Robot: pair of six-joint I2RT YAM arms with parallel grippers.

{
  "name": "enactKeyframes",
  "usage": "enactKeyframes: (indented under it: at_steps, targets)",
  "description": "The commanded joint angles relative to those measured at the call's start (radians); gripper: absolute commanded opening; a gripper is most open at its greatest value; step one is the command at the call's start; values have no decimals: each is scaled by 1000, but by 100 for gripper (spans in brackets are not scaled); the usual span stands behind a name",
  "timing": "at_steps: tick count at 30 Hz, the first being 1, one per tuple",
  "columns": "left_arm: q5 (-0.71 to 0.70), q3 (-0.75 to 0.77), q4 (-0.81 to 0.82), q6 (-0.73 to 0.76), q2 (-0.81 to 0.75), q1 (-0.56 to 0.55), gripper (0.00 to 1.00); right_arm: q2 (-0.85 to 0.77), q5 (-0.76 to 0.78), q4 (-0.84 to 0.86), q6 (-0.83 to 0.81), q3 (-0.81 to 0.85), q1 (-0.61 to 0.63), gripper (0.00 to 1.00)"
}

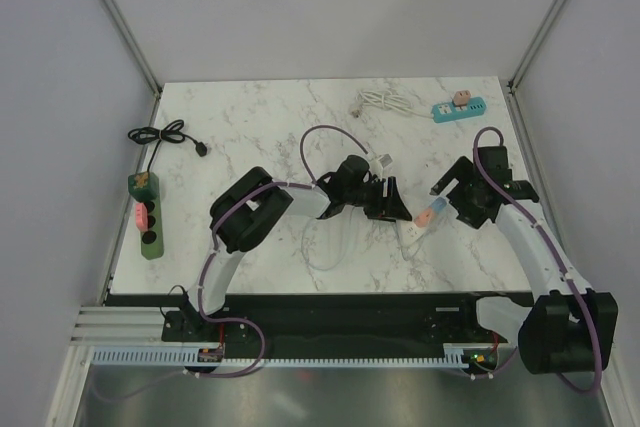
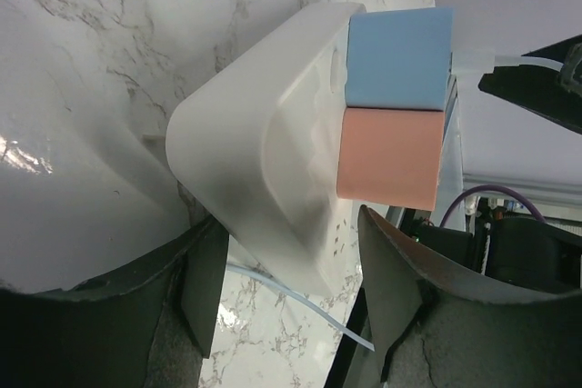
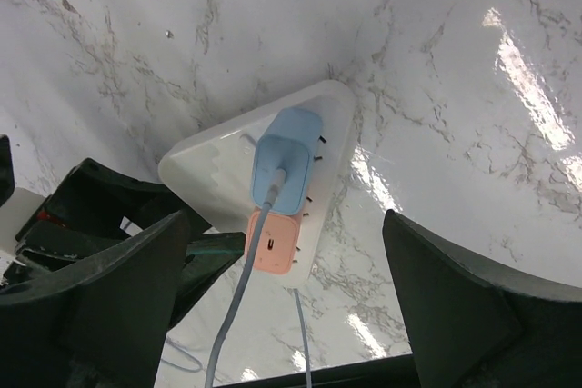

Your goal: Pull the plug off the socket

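Note:
A white socket strip (image 1: 412, 227) lies on the marble table with a blue plug (image 1: 434, 206) and a pink plug (image 1: 423, 216) in it. In the left wrist view the strip (image 2: 255, 161) carries the blue plug (image 2: 400, 56) above the pink plug (image 2: 391, 156). My left gripper (image 2: 291, 288) is open, its jaws either side of the strip's near end with gaps showing. In the right wrist view my right gripper (image 3: 291, 315) is wide open above the strip (image 3: 327, 124), the blue plug (image 3: 284, 165) with its grey cable, and the pink plug (image 3: 273, 241). In the top view the left gripper (image 1: 392, 205) and right gripper (image 1: 440, 197) flank the strip.
A green socket strip (image 1: 146, 212) with a black cable (image 1: 160, 135) lies at the left edge. A teal socket strip (image 1: 458, 107) with a white cable (image 1: 380, 99) lies at the back right. A small white wrist camera sits on the left gripper.

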Motion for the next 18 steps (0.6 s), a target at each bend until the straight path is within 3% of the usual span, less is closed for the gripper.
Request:
enactKeyframes:
  at_steps: [1,12,18]
  targets:
    - [16,6,31,-32,20,1,64,26,-6,96,43,-6,-1,94]
    - [-8,5,35,-67,33,1,51,105,-6,179,45,-37,-3,84]
    - [-27,-11,35,-76,31,1,38,122,-16,211,50,-66,-1,84]
